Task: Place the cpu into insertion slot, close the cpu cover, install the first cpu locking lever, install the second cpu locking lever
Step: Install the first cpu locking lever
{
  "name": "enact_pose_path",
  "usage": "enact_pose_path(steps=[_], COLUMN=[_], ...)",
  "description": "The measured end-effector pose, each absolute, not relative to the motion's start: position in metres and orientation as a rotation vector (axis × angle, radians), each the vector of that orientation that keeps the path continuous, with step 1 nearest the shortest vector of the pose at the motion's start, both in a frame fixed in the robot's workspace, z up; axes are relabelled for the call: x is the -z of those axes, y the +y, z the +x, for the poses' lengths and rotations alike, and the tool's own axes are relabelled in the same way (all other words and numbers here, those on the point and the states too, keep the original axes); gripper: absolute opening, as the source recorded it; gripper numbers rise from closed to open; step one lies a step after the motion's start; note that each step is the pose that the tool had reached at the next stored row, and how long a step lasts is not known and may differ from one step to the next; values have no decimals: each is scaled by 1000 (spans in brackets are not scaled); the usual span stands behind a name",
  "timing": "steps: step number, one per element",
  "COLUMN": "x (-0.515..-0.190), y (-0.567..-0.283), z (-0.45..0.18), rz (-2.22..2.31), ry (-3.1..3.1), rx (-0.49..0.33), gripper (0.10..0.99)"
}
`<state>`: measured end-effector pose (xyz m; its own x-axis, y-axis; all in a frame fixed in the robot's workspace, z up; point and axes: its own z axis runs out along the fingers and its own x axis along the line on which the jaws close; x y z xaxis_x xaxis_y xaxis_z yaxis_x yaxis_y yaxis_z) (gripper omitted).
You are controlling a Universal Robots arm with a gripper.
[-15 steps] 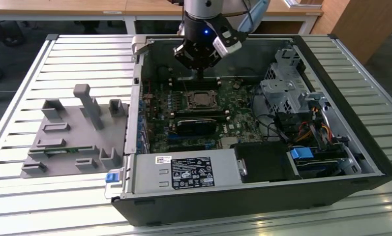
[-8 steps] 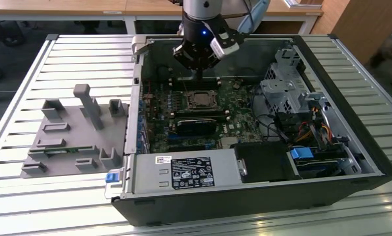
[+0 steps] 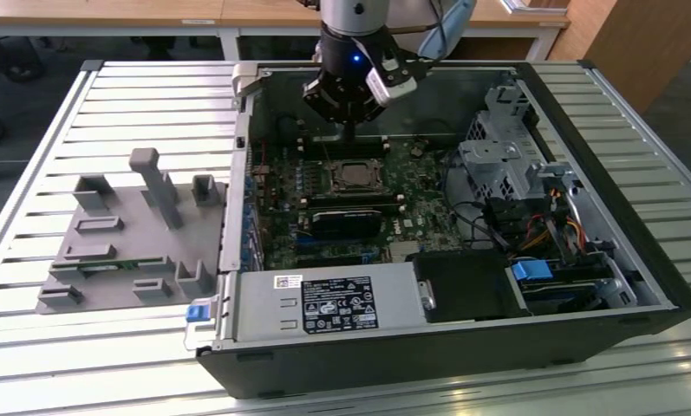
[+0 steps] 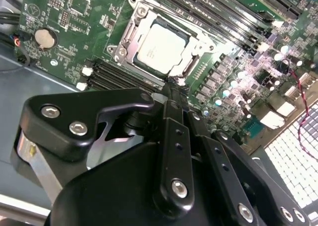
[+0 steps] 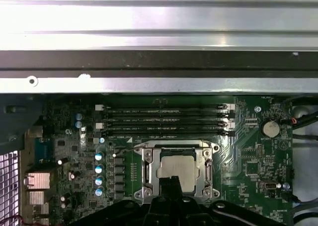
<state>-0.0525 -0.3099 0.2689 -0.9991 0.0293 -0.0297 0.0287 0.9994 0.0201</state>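
Just below the gripper (image 5: 171,182), pinched shut and empty, the chip (image 5: 177,169) lies seated in the circuit board (image 5: 243,151), with the metal frame (image 5: 149,170) lowered around it. Likely the locking step, calling for fine, steady aim.

- Open black computer case (image 3: 438,360) lies on slatted metal counter (image 3: 91,364).
- Silver power supply (image 3: 322,303) inside case, label up.
- Grey moulded fixture (image 3: 114,243) on counter, at exterior view's left of case.
- Coin battery (image 4: 43,37) on green board (image 5: 248,166).
- Coloured cables (image 3: 559,230) at exterior view's right.

Matt metal cpu (image 4: 161,44), glossy metal cpu cover (image 4: 124,38).
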Motion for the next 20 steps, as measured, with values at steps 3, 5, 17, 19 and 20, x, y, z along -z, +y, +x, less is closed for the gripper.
enact_pose_path(steps=[3,5,17,19,20], x=[-269,-269,-265,-263,-263], y=[-310,-310,-309,-308,-307], z=[-56,-60,-90,-93,-94], rz=[45,45,45,45,45], ry=[3111,3111,3110,3109,3110], rx=[-30,-30,-30,-30,-30], gripper=[106,106,106,106,106])
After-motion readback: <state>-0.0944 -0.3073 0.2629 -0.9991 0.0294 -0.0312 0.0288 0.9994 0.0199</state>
